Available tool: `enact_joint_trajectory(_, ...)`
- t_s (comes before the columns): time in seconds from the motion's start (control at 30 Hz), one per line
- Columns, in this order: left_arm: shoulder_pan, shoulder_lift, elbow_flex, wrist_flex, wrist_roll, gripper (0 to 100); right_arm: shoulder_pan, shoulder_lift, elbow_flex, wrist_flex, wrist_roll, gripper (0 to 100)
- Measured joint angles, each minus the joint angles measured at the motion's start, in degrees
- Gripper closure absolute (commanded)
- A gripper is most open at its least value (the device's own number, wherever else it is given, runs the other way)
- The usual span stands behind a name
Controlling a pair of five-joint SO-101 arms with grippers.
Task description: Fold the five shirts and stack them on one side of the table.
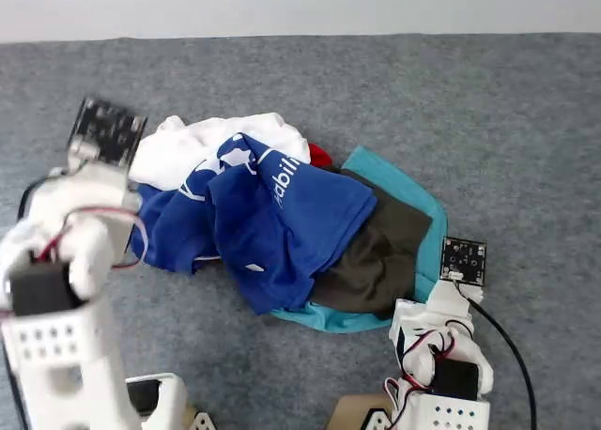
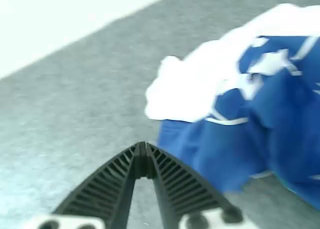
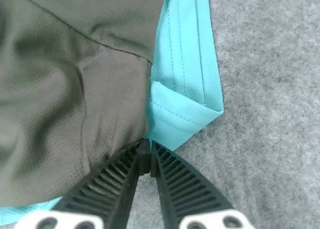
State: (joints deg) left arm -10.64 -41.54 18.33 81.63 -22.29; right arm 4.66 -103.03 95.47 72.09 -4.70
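High view: shirts [image 1: 282, 223] heaped, none folded, stack unstarted | left gripper [image 2: 145, 149] clenched empty, nine o'clock of heap | right gripper [image 3: 148, 148] clenched against teal shirt [image 3: 185, 89], five o'clock

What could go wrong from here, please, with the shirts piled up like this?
1. The right gripper, shut, sits where the dark shirt overlaps the teal shirt. A pinch there may catch both layers.
2. The blue shirt lies over the white shirt and the dark one, so pulling a lower one could drag the whole heap.
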Motion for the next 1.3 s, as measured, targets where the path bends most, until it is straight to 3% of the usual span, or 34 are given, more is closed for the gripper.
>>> enact_joint_trajectory(0.17, 4.92, 21.63, -22.59, 14.51, 0.97, 97, 0.0, 0.0, 0.0, 0.0, 0.0, 99.0)
enact_joint_trajectory(0.33, 6.86, 38.77, -40.97, 17.14, -0.79, 75, 0.0, 0.0, 0.0, 0.0, 0.0, 99.0)
enact_joint_trajectory(0.47, 10.2, 44.31, -43.25, 17.32, -4.13, 68, 0.0, 0.0, 0.0, 0.0, 0.0, 99.0)
enact_joint_trajectory(0.73, 13.36, 51.6, -43.25, 17.32, -8.44, 66, 0.0, 0.0, 0.0, 0.0, 0.0, 99.0)
enact_joint_trajectory(0.87, 13.36, 56.79, -43.25, 17.23, -9.58, 66, 0.0, 0.0, 0.0, 0.0, 0.0, 99.0)
enact_joint_trajectory(1.1, 13.36, 65.93, -43.25, 9.93, -9.58, 67, 0.0, 0.0, 0.0, 0.0, 0.0, 99.0)
enact_joint_trajectory(1.2, 13.36, 70.07, -43.25, 6.33, -9.58, 76, 0.0, 0.0, 0.0, 0.0, 0.0, 99.0)
enact_joint_trajectory(1.3, 13.36, 74.11, -43.34, 5.45, -9.41, 97, 0.0, 0.0, 0.0, 0.0, 0.0, 99.0)
